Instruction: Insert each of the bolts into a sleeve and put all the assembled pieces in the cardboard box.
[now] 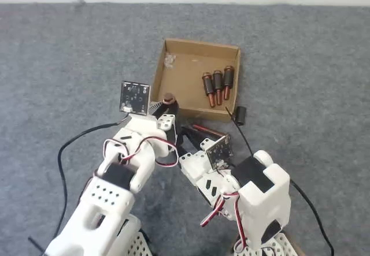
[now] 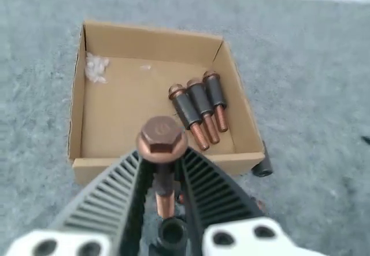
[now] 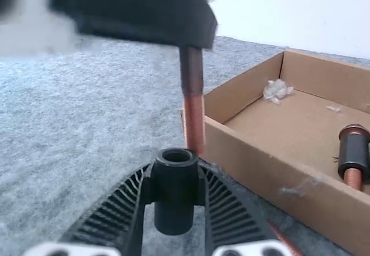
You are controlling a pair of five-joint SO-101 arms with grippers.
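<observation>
Left gripper (image 2: 163,166): pinching the shank of a copper-coloured hex-head metal bolt (image 2: 162,140), head up, threaded end pointing down.

Right gripper (image 3: 175,180): pressed onto a short black cylindrical sleeve (image 3: 174,207), which is held upright with its open end up.

The two grippers are close together. The bolt tip hangs right at the sleeve's rim and is not yet inside. Cannot tell whether it touches.

Just beyond both grippers is an open brown cardboard box (image 2: 76,111) on the grey carpet-like worktop (image 1: 300,65).

Inside the box, on the right gripper's side, lie three assembled bolt-and-sleeve pieces (image 2: 199,106). They are side by side and touching, heads away from the grippers.

A small white scrap (image 2: 95,68) sits in the far corner on the left gripper's side.

Outside the box, a second loose black sleeve (image 1: 239,115) lies just beside the near corner, on the right gripper's side.
</observation>
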